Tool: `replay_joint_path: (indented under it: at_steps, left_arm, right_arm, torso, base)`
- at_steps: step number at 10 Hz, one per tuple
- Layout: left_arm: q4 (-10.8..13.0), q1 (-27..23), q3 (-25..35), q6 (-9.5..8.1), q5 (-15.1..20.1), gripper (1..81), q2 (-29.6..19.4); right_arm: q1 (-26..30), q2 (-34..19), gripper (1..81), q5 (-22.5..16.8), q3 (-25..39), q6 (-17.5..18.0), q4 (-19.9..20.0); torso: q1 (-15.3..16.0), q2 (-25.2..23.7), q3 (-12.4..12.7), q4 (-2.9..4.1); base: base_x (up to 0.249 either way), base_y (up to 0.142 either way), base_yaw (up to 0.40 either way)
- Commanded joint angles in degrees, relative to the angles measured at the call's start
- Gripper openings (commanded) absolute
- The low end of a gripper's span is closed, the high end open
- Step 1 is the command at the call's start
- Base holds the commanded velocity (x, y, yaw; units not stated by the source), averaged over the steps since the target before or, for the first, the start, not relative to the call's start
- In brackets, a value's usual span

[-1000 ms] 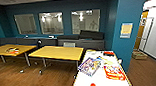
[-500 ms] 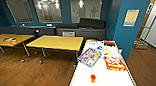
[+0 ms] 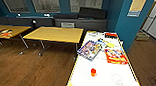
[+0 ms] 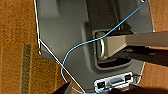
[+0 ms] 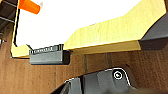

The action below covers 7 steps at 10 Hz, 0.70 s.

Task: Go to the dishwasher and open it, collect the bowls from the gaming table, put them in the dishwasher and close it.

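A white surface (image 3: 100, 75) edged in yellow wood runs ahead, carrying colourful boxes (image 3: 90, 49), a red-orange booklet (image 3: 115, 56) and a small orange cup (image 3: 93, 72). Two yellow tables (image 3: 55, 34) stand on the wood floor (image 3: 27, 70) beyond. Whether either claw is wide or narrow, I cannot tell.

White table (image 3: 100, 77) w/ orange cup (image 3: 93, 72), colourful game boxes (image 3: 90, 50); yellow tables (image 3: 55, 34) behind; wood floor (image 3: 27, 70); teal wall (image 3: 123, 24).
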Motion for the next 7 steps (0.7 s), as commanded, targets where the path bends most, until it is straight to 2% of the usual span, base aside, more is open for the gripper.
replay_joint_path:
  at_steps: [1, 3, 5, 7]
  left_arm:
    - [0.4, -0.7, 0.0, 0.25, 3.5, 81.1, -0.2]
    - [0.2, -0.7, 0.0, 0.25, 3.5, 81.1, -0.2]
    - [0.1, -0.7, 0.0, 0.25, 3.5, 81.1, -0.2]
    - [0.1, -0.7, 0.0, 0.25, 3.5, 81.1, -0.1]
  right_arm:
    - [11.7, -6.8, 81.1, -9.2, 0.8, 8.1, 0.7]
    - [15.4, -6.6, 81.1, -10.1, -0.6, 15.0, 1.6]
    - [20.3, -4.9, 81.1, -15.9, -4.7, 19.7, 1.7]
    - [23.5, -3.1, 81.1, -18.8, -8.2, 23.5, 1.7]
  torso:
    - [0.0, 0.0, 0.0, 0.00]
    - [0.0, 0.0, 0.1, 0.00]
    - [0.0, 0.0, 0.0, 0.00]
    - [0.0, 0.0, 0.0, 0.00]
  base:
    - [0.000, 0.000, 0.000]
    - [0.000, 0.000, 0.000]
    - [0.000, 0.000, 0.000]
    - [0.000, 0.000, 0.000]
